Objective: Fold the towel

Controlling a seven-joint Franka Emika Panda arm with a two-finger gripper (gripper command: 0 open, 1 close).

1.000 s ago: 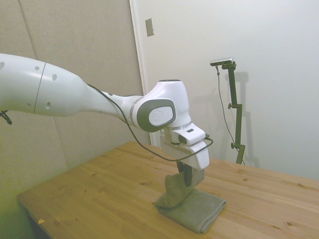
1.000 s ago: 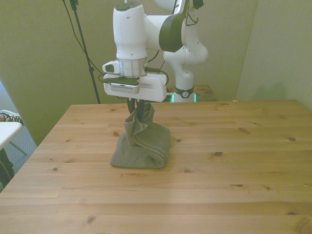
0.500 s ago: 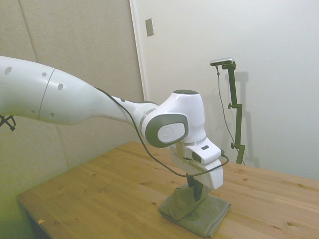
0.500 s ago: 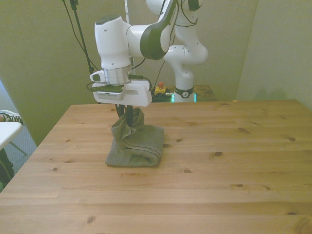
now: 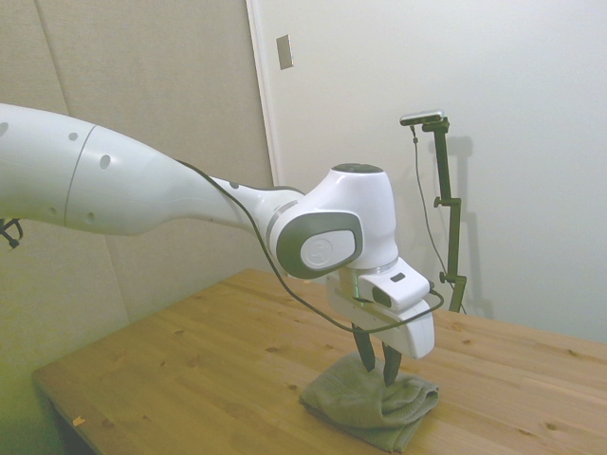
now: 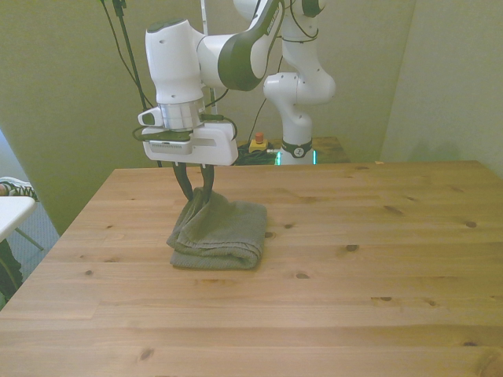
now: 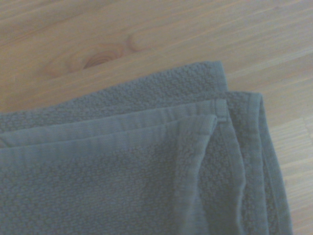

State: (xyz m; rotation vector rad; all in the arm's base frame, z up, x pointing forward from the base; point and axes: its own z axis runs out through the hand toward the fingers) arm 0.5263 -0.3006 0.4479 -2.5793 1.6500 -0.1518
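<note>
I see a knotty wooden counter against plain pale walls; the towel lies folded on it toward the front view's left; my wrist view alone shows stacked hemmed corners, nearly aligned; the hand hangs just over the cloth, fingers spread, pinching nothing.

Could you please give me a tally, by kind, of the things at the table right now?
Towel: 1, the grey-olive towel, folded in layers.
Gripper: 1, the gripper, open just above the towel.
Table: 1, the wooden table.
Total: 3.
</note>
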